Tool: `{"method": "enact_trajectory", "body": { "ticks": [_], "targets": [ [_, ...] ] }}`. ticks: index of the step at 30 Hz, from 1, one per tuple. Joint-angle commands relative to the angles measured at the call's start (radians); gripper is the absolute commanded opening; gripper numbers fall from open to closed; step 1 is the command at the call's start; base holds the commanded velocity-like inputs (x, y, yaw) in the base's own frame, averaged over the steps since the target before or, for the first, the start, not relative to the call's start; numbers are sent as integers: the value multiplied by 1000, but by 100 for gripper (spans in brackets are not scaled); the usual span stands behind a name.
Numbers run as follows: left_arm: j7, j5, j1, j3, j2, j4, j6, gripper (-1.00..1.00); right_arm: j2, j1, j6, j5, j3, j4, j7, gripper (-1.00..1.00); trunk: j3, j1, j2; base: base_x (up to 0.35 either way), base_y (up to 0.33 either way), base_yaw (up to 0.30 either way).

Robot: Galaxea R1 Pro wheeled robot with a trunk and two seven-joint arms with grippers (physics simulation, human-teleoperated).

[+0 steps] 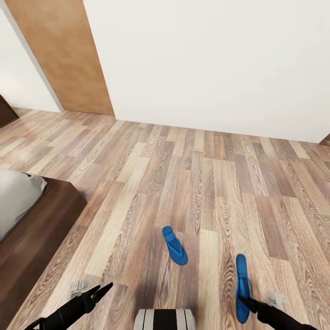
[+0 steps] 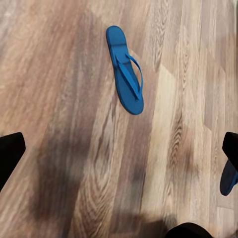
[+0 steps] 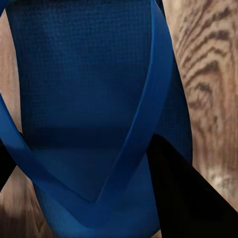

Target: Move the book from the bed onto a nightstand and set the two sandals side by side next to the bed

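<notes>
Landmark: the bed (image 1: 43,229), its dark wood frame corner and pale mattress at the head view's left edge. No book or nightstand to note here.

Two sandals, one on the plank floor (image 1: 206,183) and one held above it by the right hand, both to the right of the bed. The nearer sandal (image 1: 174,245) lies flat, soles down, well apart from the frame, long axis roughly parallel to the bed's side but slightly tilted. The left wrist view confirms it: the same sandal (image 2: 125,69) lies straps up, with bare floor around it.

The far sandal (image 1: 242,285) is farther from the bed still, long axis nearly parallel to the first, offset toward the robot. The two are near but not side by side.

Right hand (image 1: 245,300) is toward the toe end of the far sandal. In the right wrist view, the blue sole and strap (image 3: 94,114) are very close, with a dark finger (image 3: 183,193) against the strap side. The hand is closed onto the sandal, though the grip itself is half hidden.

Left hand (image 1: 101,290) hovers above the floor between the bed and the nearer sandal, fingers parted, holding nothing.

Judgement: the far sandal must travel toward the bed, past or alongside its mate. Nothing obstructs the path; the only risk is nudging the nearer sandal.
</notes>
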Motion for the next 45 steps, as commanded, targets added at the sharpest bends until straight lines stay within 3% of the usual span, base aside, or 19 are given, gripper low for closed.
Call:
{"method": "enact_trajectory", "body": {
  "ticks": [1,45],
  "targets": [
    [-2,6,0,1,0,0,9,100,1,-1,13,4,-6,-1,6,-100,3,-1,0,0,0,0],
    [1,6,0,-2,-1,1,9,100,1,-1,-36,4,-6,-1,4,-100,173,-20,10,0,0,0]
  ]
}}
